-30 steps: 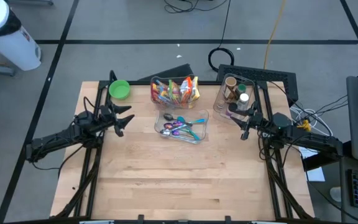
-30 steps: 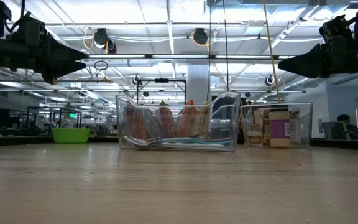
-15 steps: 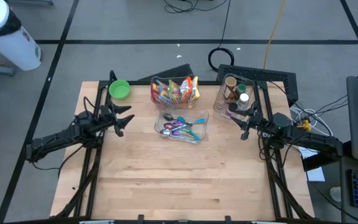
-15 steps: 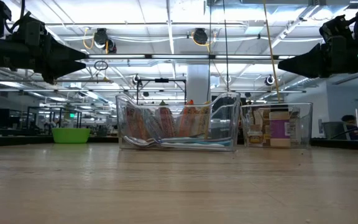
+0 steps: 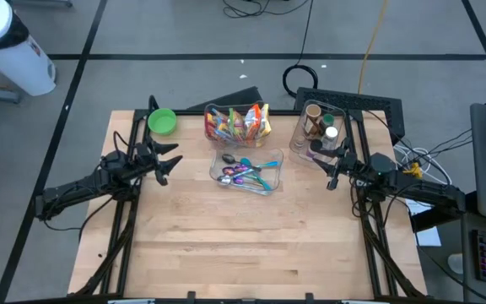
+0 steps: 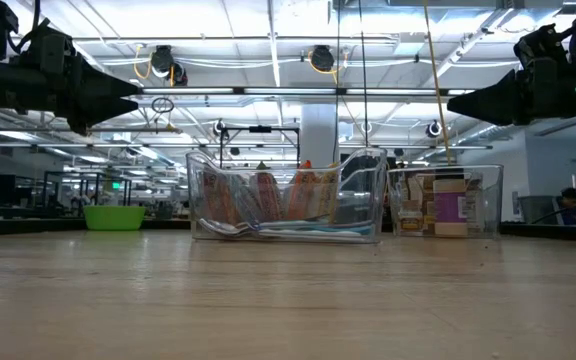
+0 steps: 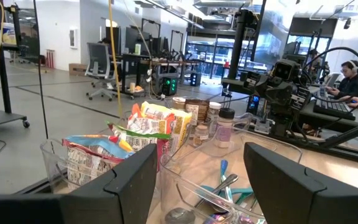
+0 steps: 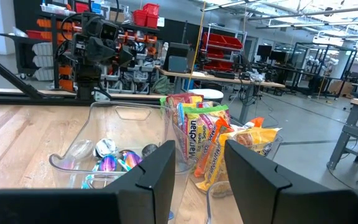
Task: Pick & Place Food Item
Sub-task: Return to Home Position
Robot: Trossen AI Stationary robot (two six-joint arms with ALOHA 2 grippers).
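Several colourful food packets (image 5: 239,123) stand upright in a clear bin (image 5: 210,133) at the table's far middle; both wrist views show the packets (image 7: 145,134) (image 8: 204,146). My left gripper (image 5: 172,160) hovers open over the table's left part, level, fingers toward the bins (image 7: 197,180). My right gripper (image 5: 331,176) hovers mostly shut at the right, also level (image 8: 197,171). Neither holds anything.
A clear tray of coloured spoons (image 5: 247,172) lies nearer than the packet bin. A clear bin of jars and bottles (image 5: 319,133) stands at the far right, a green bowl (image 5: 162,122) at the far left. Bare wooden table (image 5: 243,245) spreads toward the near edge.
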